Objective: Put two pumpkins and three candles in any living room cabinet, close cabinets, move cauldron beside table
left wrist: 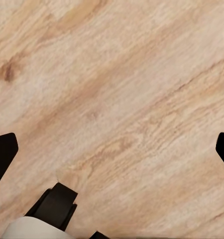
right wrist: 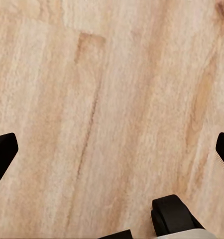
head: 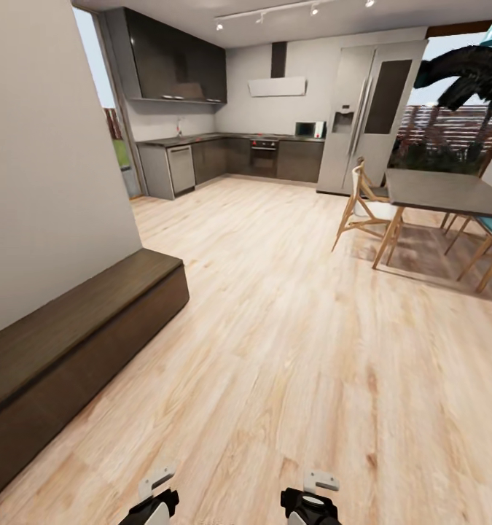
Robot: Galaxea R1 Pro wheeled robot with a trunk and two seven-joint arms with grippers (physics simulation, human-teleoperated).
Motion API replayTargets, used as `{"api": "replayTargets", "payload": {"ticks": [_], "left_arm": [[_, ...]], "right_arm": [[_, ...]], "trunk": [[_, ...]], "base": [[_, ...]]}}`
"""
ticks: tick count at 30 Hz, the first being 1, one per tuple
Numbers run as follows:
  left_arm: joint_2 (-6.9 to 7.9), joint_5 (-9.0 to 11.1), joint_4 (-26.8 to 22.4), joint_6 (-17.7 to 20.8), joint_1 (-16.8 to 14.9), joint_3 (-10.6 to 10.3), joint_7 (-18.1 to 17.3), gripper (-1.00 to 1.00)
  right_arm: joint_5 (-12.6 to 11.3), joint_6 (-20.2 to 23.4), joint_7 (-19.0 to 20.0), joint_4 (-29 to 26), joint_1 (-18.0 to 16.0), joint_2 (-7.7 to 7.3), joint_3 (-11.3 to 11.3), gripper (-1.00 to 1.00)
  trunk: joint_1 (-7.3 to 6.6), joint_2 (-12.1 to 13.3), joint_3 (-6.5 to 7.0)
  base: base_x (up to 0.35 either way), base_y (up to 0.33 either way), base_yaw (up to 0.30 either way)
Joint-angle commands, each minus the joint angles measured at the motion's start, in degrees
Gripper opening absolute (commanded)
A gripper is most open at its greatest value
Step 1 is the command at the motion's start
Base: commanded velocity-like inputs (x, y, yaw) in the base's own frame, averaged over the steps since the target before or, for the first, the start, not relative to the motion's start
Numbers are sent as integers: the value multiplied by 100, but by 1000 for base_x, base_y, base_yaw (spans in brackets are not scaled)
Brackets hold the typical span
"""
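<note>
The cabinet (head: 71,328) sits low against the wall, on the left side of the floor (head: 289,350), and it looks shut. I see no pumpkins, candles or cauldron here, so the job seems to have most of its steps left. The left gripper (left wrist: 112,149) and right gripper (right wrist: 112,149) point at bare floor, spread wide, holding nothing. Far off, a table (head: 442,191) is cut off at the edge.
</note>
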Motion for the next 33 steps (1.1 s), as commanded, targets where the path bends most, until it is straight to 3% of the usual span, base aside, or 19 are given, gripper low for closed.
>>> {"api": "replayTargets", "payload": {"ticks": [1, 33], "left_arm": [[4, 23, -11, 29, -3, -48, 50, 100], [-4, 23, -10, 29, -3, -38, 47, 100]], "right_arm": [[-17, 32, -39, -11, -4, -7, 26, 100], [-11, 29, -39, -11, -4, -10, 30, 100]], "trunk": [[-1, -3, -8], [-1, -3, -103]], "base": [[0, -197, 294], [0, -160, 293]]}}
